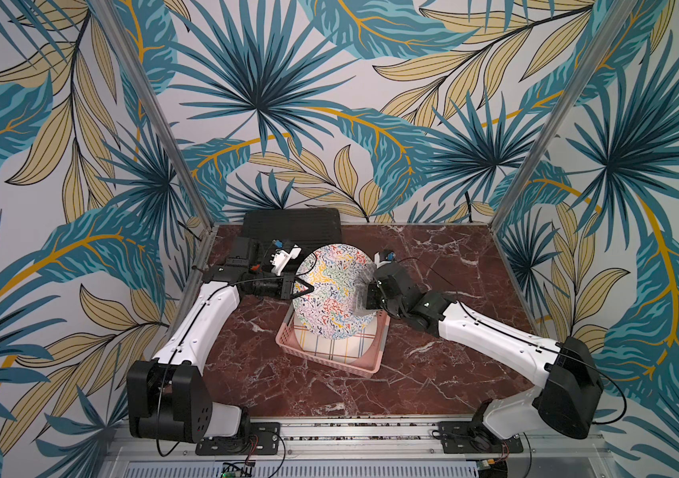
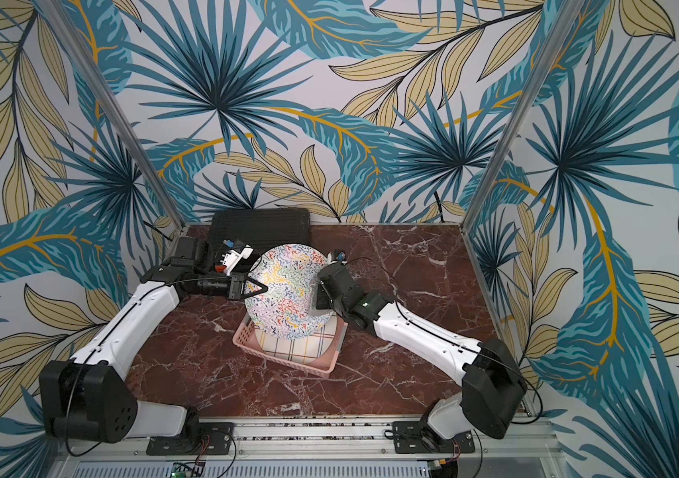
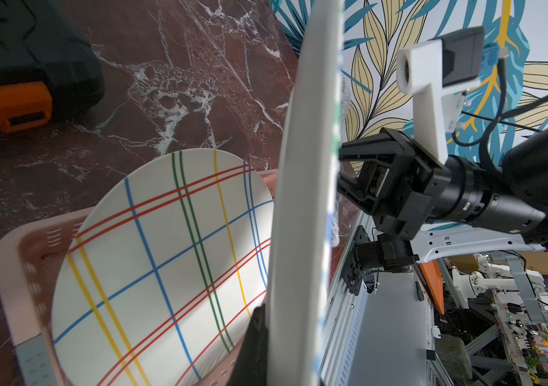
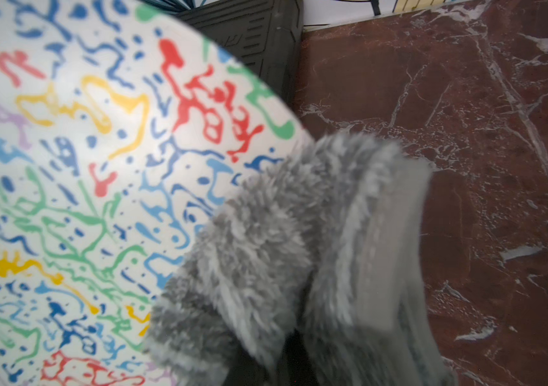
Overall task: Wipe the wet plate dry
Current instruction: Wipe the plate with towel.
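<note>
- The left pincer (image 1: 307, 287) is clamping the rim of the squiggle-patterned plate (image 1: 329, 289), holding it up on edge, patterned face turned toward the top views.
- The plate's lower edge is hanging over the pink basket (image 1: 367, 365) near the middle of the marble worktop (image 1: 433, 372).
- The right pincer (image 1: 366, 299) is gripping a grey fluffy cloth (image 4: 266, 250), closed on it, and pressing it against the plate's patterned face near the right-hand rim.
- A striped plate (image 3: 159, 267) is lying in the basket.
- A black case (image 1: 292, 227) is sitting at the worktop's back edge.
</note>
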Controlling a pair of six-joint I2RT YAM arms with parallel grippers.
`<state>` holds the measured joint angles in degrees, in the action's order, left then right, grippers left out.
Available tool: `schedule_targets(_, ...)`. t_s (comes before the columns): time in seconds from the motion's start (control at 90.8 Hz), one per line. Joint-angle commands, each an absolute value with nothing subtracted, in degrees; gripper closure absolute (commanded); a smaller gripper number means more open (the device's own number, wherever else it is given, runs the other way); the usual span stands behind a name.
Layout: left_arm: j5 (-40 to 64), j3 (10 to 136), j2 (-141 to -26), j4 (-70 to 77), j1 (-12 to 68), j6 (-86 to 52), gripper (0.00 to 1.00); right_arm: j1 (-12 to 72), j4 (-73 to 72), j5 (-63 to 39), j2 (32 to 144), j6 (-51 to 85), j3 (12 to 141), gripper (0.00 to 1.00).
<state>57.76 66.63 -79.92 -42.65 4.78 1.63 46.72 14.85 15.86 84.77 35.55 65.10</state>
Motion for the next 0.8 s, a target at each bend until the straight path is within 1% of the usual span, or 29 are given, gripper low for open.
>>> schedule_targets(0.0, 66.5, 67.5, -77.4, -38.9, 5.1, 1.8, 1.0, 53.3, 13.1, 13.4, 89.6, 33.0, 68.1, 1.0)
schedule_targets(0.165, 66.2, 67.2, -77.0, -38.9, 5.0, 1.8, 1.0, 59.1, 13.9, 10.4, 96.3, 30.3, 78.3, 1.0)
schedule_targets(0.353, 66.0, 66.5, -76.6, -38.5, 5.0, 1.7, 1.0, 61.2, 14.7, 8.1, 101.0, 30.4, 83.7, 1.0)
schedule_targets(0.496, 66.0, 66.4, -76.5, -38.4, 5.0, 1.7, 1.0, 60.6, 14.6, 11.6, 99.8, 32.2, 80.6, 1.0)
schedule_targets(0.628, 66.1, 66.7, -76.6, -38.4, 5.0, 1.6, 1.0, 57.7, 13.1, 11.6, 96.4, 35.4, 72.5, 1.0)
schedule_targets(0.793, 66.1, 66.7, -76.5, -38.5, 5.0, 1.5, 1.0, 55.1, 13.1, 16.4, 91.6, 37.1, 63.8, 1.0)
